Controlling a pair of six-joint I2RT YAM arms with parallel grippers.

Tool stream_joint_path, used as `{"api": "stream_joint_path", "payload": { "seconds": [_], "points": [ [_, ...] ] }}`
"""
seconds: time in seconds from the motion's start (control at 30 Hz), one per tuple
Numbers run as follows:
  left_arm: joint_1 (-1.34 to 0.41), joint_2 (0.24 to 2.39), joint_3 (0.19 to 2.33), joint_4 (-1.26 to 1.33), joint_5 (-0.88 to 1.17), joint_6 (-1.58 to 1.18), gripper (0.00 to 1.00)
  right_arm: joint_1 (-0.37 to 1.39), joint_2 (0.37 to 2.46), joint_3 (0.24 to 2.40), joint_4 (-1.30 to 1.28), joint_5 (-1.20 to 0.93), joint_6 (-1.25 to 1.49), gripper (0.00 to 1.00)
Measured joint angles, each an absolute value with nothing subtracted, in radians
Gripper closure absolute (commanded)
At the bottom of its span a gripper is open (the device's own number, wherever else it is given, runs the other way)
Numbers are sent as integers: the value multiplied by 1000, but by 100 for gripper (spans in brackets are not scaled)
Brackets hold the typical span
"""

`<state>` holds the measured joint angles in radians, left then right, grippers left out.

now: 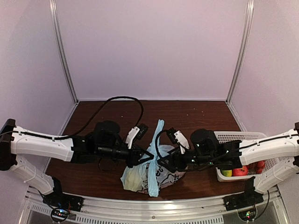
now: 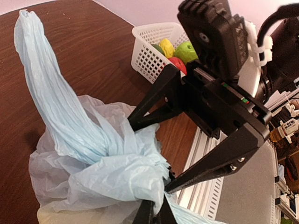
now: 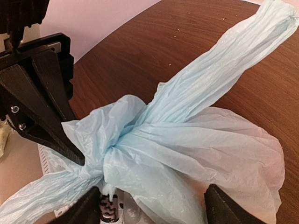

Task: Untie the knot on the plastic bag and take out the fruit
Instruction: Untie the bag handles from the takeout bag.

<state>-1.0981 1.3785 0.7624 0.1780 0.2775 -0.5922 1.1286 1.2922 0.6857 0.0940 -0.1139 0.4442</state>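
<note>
From above, the light blue plastic bag (image 1: 166, 176) sits at the 6 o'clock edge of the table (image 1: 196, 116), with its knot (image 1: 153, 159) on top and 1 handle ear (image 1: 160, 128) trailing toward 12 o'clock. The left gripper (image 1: 148, 157) reaches in from 9 o'clock and the right gripper (image 1: 161, 164) from 3 o'clock, their tips meeting at the knot. A white mesh basket (image 1: 233, 136) stands at 4 o'clock, and a pale yellow shape (image 1: 132, 179) shows through the bag at its 7 o'clock side. The left wrist view shows the left fingers (image 2: 144, 215) pressed together, pinching bunched plastic at the knot. The right gripper's 2 fingers (image 2: 212, 164) are spread, straddling that bunch. Green, yellow and red fruit (image 2: 186, 51) lies in the basket at 1 o'clock. In the right wrist view the knot is at centre, with the pinching tip at its 8 o'clock and the right fingers wide apart at 6 o'clock.
</note>
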Motion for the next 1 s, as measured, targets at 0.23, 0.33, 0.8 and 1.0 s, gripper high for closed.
{"api": "stream_joint_path", "payload": {
  "seconds": [0.23,0.33,0.8,1.0],
  "points": [
    [-1098,1378,763,178,278,-588,100,1122,1267,670,107,-97,455,74],
    [-1098,1380,763,176,277,-583,100,1115,1259,659,127,-102,457,86],
    [-1098,1382,809,94,194,-556,26,1099,1257,629,202,-137,488,100],
    [-1091,1365,849,-7,107,-522,14,1099,1257,629,201,-139,499,100]
  ]
}}
